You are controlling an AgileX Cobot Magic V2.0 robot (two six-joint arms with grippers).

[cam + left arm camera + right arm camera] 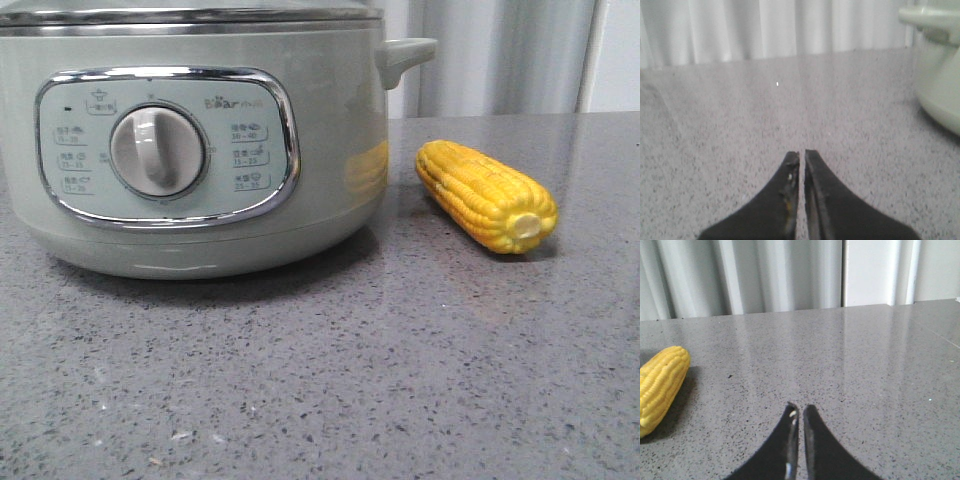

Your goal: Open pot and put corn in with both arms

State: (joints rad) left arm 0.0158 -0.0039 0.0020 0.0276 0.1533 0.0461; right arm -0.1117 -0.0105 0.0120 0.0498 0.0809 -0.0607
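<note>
The pot [200, 140] is a large sage-green cooker with a chrome-framed panel, a round dial and a chrome-rimmed lid that sits on it. It fills the left of the front view; its side and handle also show in the left wrist view [940, 65]. The corn [487, 194], a yellow cob with a pale cut end, lies on the table right of the pot and shows in the right wrist view [660, 387]. My left gripper [801, 154] is shut and empty over bare table, away from the pot. My right gripper [800, 409] is shut and empty, apart from the corn. Neither gripper shows in the front view.
The table is a grey speckled stone top [350, 380]. Pale curtains [765, 275] hang behind its far edge. A white wall panel [867, 272] stands behind the table in the right wrist view.
</note>
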